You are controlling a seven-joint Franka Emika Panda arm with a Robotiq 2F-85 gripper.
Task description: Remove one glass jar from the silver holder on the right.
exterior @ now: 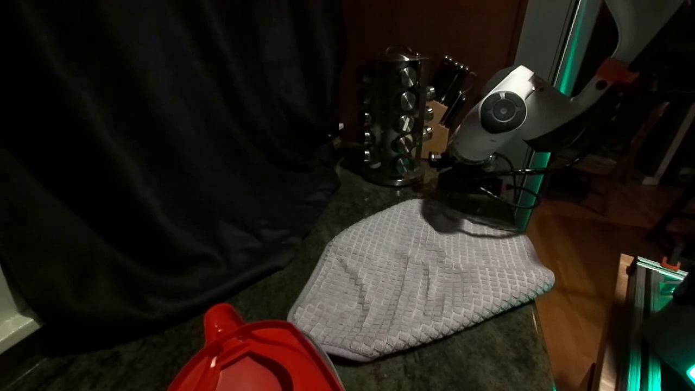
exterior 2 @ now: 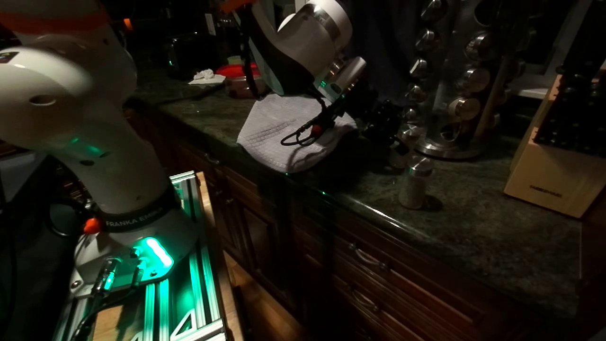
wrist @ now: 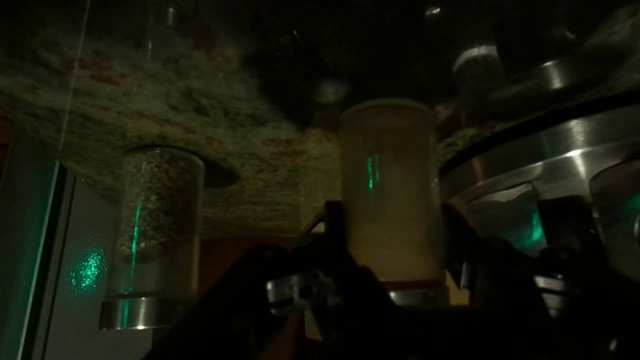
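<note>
Glass jar is seen out of the silver holder, just beside its base; hand is judged clamped on it. Removal read as done; release left. Whether the desk is touched cannot be told. Second jar is stood nearby.

Arm bent, extended away from base. Wrist slants downward. Gripper clamped partway closed, fingers apart, facing each other.

Blk curtain, wd flr, dim.
</note>
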